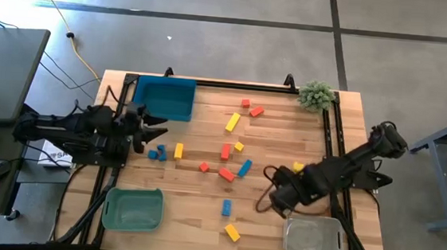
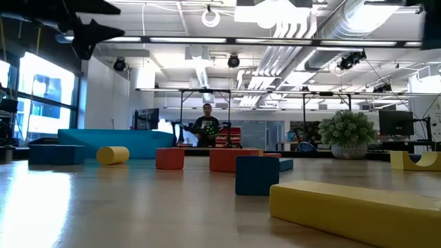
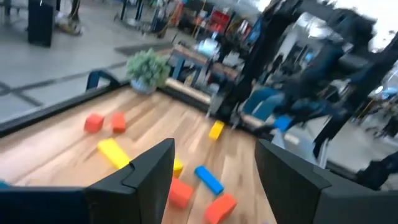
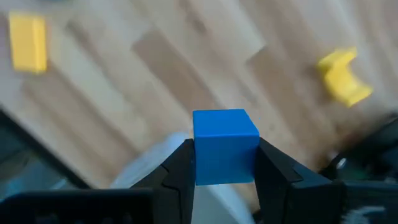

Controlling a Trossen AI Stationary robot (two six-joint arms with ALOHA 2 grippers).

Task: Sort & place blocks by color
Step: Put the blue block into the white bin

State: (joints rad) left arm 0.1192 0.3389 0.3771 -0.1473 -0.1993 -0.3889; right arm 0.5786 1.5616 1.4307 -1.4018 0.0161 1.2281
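The right gripper (image 4: 225,163) holds a blue cube (image 4: 225,146) between its fingers, near the grey tray (image 1: 313,237). The cube is solid blue with square faces. The left gripper (image 1: 153,131), fingers wide, hovers beside the blue tray (image 1: 165,99).

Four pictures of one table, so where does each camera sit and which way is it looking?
High: overhead, straight down on the wooden table, both arms shown.
Low: at tabletop height, facing the room; an arm shows at top left.
Left wrist: past the open left gripper across the table toward the right arm.
Right wrist: down past the right gripper clamping a blue cube.
High and left wrist share the small green plant.
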